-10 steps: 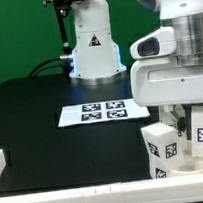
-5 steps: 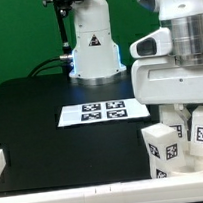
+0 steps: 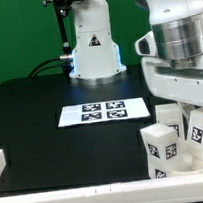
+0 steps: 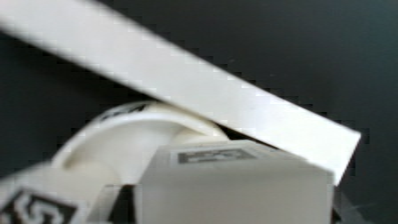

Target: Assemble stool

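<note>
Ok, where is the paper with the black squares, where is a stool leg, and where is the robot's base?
marker board [image 3: 103, 111], exterior view, middle of the flat white sheet between its tags.
stool leg [image 3: 162, 144], exterior view, tagged front face of the white block.
robot base [image 3: 92, 45], exterior view, white housing near its triangle sticker.

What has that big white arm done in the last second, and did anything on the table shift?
The arm's wrist turned above the stool parts. The leg beside it tilted slightly. Whether the claw holds it is hidden. The marker board and table stayed put.
</note>
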Robot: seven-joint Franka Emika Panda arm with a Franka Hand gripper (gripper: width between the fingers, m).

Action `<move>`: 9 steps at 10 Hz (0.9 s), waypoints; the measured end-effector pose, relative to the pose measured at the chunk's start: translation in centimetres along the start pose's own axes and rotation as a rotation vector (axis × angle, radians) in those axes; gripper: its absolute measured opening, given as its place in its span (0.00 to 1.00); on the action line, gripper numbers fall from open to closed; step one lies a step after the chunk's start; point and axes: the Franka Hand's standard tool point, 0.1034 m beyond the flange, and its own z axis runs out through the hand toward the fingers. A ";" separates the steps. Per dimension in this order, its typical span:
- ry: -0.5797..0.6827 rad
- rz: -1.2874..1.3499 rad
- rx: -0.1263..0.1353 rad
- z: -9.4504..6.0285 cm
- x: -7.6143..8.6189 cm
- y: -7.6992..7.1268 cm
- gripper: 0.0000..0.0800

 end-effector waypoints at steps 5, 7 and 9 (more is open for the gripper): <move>-0.007 0.303 0.000 0.2 -0.4 0.1 0.42; -0.008 0.235 -0.003 0.2 -0.4 0.1 0.43; -0.037 0.029 -0.042 -1.6 -1.2 0.2 0.78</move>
